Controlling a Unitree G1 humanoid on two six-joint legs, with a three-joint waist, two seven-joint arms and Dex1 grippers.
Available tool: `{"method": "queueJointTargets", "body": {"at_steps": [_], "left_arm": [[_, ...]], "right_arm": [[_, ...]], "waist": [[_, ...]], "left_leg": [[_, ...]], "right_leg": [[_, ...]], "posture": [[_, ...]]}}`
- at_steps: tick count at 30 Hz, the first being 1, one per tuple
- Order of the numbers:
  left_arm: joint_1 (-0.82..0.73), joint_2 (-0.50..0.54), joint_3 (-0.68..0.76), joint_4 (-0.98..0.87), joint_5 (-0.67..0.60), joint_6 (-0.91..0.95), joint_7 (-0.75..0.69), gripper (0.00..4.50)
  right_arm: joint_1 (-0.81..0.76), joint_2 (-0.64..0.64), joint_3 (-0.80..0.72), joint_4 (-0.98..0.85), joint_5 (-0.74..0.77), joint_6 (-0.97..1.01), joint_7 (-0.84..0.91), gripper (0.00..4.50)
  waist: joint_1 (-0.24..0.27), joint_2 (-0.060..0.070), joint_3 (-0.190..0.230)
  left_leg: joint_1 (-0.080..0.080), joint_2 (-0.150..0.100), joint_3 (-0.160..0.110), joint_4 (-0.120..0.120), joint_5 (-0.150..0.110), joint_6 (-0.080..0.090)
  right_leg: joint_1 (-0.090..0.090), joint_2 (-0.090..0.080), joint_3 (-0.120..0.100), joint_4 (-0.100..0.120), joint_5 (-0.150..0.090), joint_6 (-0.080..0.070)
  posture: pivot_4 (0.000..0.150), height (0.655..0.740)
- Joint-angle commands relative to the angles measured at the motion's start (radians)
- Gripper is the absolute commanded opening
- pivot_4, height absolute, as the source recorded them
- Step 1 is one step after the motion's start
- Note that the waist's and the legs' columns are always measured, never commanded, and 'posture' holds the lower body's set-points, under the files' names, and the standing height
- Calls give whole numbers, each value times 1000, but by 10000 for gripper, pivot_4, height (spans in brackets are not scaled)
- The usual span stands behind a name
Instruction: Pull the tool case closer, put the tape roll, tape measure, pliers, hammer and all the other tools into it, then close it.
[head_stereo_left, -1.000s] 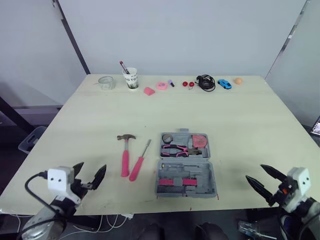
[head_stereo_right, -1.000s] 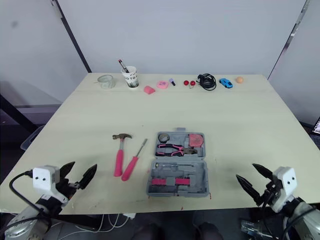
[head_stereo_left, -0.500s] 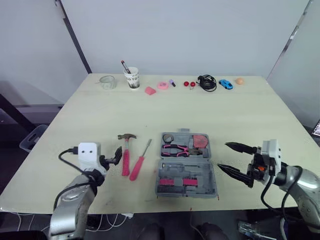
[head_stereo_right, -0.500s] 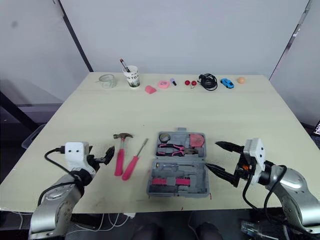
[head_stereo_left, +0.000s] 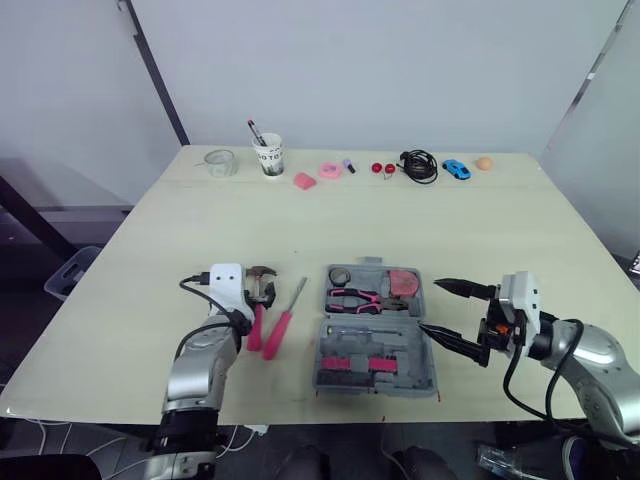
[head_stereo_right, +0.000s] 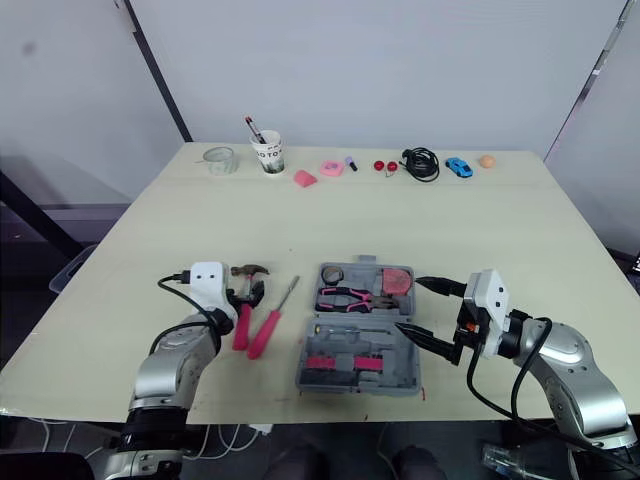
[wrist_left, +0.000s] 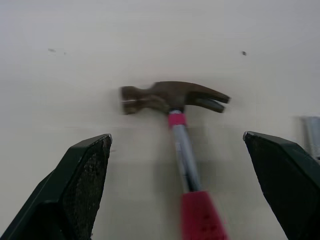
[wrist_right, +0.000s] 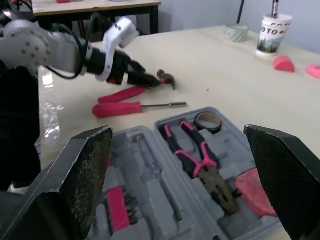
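My left fingers (wrist_left: 84, 172), spread apart, flank the hammer (wrist_left: 172, 96) below its head; its handle runs back toward me.

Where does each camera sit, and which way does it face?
Left eye view: on the head, facing forward and down over the table, showing the left gripper at the hammer, right gripper beside the tool case.
Right eye view: same scene, other eye.
Left wrist view: on the left wrist, facing the hammer between its open fingers.
Right wrist view: on the right wrist, facing across the tool case toward the left gripper; fingers open.
Both wrist views share the hammer.
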Motion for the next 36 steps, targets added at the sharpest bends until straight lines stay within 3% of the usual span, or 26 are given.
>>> {"method": "queueJointTargets", "body": {"at_steps": [1,11,14,16,19,23,36], "left_arm": [[-58,-11,-4,61,24,-17,23,45000],[-154,-36,13,222,37,-81,34,45000],[-165,-41,13,242,42,-96,37,36885],[-165,-45,13,248,46,-105,44,26468],[-159,-49,12,249,47,-111,47,16930],[-153,-54,12,248,46,-120,55,329],[-123,-42,11,234,53,-120,49,299]], "right_arm": [[-9,3,-9,-38,6,-7,-12,44224],[-11,13,-9,-51,15,2,-41,44224],[-16,6,-6,-54,24,9,-31,45000],[-21,0,-11,-53,37,15,-17,45000],[-26,-7,-16,-51,46,23,0,45000],[-31,-10,-10,-44,47,25,11,45000],[-26,2,12,-37,29,10,11,45000]], "waist": [[2,0,0],[2,0,0],[3,0,0],[3,0,0],[3,0,0],[3,1,0],[2,1,-1]], "left_leg": [[0,0,0,0,0,0],[-1,0,0,0,0,0],[-1,0,1,0,0,0],[-1,0,1,1,0,0],[0,0,1,1,0,0],[0,0,1,1,0,0],[0,0,1,0,0,0]], "right_leg": [[0,0,0,0,0,0],[0,0,-1,0,0,0],[0,0,-1,1,0,0],[0,0,-1,1,0,0],[0,0,-1,1,0,0],[1,0,-1,1,0,0],[1,0,-1,1,0,0]], "posture": [[1500,7400],[1500,7400],[1500,7400],[1500,7400],[1500,7400],[1500,7400],[1500,7400]]}}
